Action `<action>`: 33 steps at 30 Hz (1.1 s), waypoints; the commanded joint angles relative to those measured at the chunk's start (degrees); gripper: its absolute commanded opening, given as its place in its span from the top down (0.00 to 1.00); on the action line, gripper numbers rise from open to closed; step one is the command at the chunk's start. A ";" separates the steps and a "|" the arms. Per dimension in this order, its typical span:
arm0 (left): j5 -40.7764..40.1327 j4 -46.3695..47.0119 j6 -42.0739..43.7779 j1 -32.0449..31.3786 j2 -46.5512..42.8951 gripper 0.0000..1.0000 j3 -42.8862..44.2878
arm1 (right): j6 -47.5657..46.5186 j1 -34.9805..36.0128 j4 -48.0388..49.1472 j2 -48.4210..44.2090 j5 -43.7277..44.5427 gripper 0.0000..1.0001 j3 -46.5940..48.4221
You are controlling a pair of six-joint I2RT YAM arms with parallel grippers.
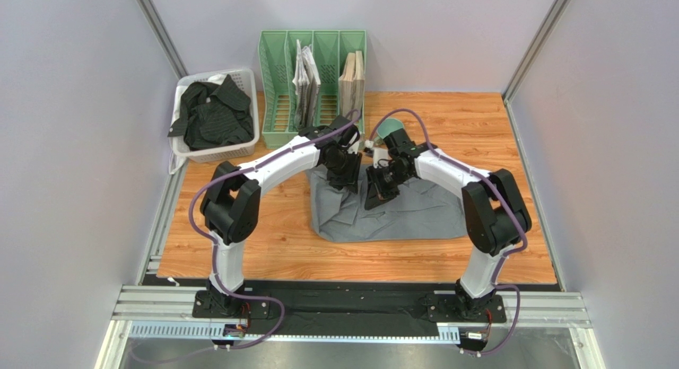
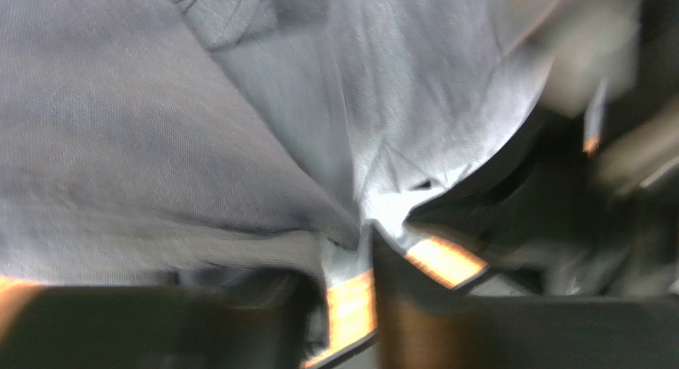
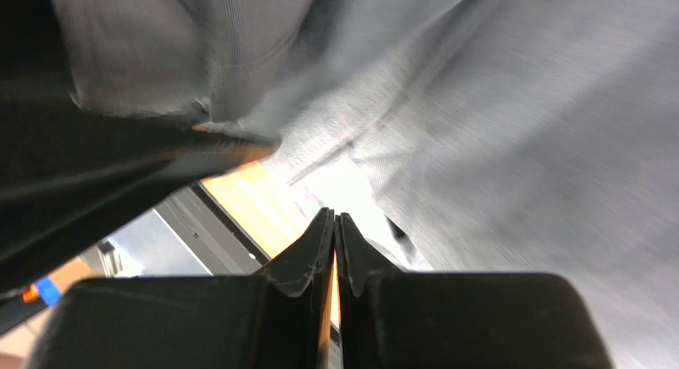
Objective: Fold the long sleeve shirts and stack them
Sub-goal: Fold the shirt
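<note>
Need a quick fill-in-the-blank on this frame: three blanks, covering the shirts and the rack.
1. The black striped shirt lies in the white ___ at the table's left rear.
2. The spread-out shirt in the middle of the table is plain ___.
3. The slotted file rack is coloured ___.
Missing words: basket; grey; green.

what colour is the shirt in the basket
The shirt in the basket is black with faint thin stripes, clearest in the top external view.
</note>
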 commanded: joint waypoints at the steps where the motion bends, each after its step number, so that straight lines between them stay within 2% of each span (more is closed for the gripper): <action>1: 1.44 -3.38 6.00 -0.33 -6.90 0.27 0.15 | -1.72 -3.40 -1.05 -3.62 -0.72 0.90 -0.96; 4: 1.27 -6.99 11.01 -0.77 -10.85 0.27 -0.29 | -2.17 -4.11 -1.14 -3.79 -1.16 0.89 -0.52; 6: 2.05 -8.40 15.13 -0.77 -15.06 0.32 -1.51 | -2.35 -4.37 -0.97 -3.88 -1.69 0.89 0.44; 7: 0.58 -8.14 18.98 -0.77 -17.00 0.37 -2.57 | -2.17 -4.37 -0.36 -3.88 -1.95 0.88 0.88; 9: -1.54 -7.17 21.03 0.98 -23.41 0.44 -6.59 | -1.56 -4.37 -0.09 -3.88 -3.00 0.86 3.34; 10: 0.46 -6.82 22.69 2.56 -25.26 0.46 -8.10 | -0.94 -4.37 0.78 -3.70 -3.53 0.85 4.13; 12: 5.20 -6.64 24.46 9.93 -29.84 0.46 -12.83 | 0.72 -4.20 2.02 -3.53 -5.11 0.80 6.68; 14: 11.53 -6.38 27.35 17.55 -32.30 0.42 -15.40 | 1.52 -3.94 3.16 -2.65 -5.73 0.78 8.52; 17: 16.37 -6.90 28.68 26.10 -30.92 0.30 -18.13 | 2.31 -3.50 3.08 -1.07 -6.44 0.77 11.25; 19: 20.06 -7.96 28.77 29.45 -28.63 0.31 -19.19 | 2.49 -3.41 3.08 -0.72 -6.53 0.77 11.52; 21: 21.21 -6.65 31.75 29.21 -25.82 0.36 -21.12 | 2.67 -3.41 3.08 -0.71 -6.44 0.77 11.08; 24: 23.40 -5.06 30.28 27.01 -20.99 0.41 -21.57 | 2.14 -3.41 2.47 -0.98 -5.91 0.77 10.03; 27: 27.00 -3.49 29.13 21.31 -17.99 0.43 -20.86 | 1.79 -3.50 1.76 -1.94 -5.47 0.76 8.80; 29: 29.21 0.98 26.24 15.34 -18.33 0.42 -21.04 | 1.52 -4.02 1.41 -2.64 -4.95 0.75 7.66; 31: 29.48 8.08 21.77 9.90 -18.25 0.42 -20.86 | 1.52 -5.24 1.15 -3.18 -5.29 0.75 7.04; 33: 27.83 10.58 21.04 7.24 -15.36 0.42 -17.10 | 1.17 -6.57 0.71 -3.18 -6.00 0.74 6.51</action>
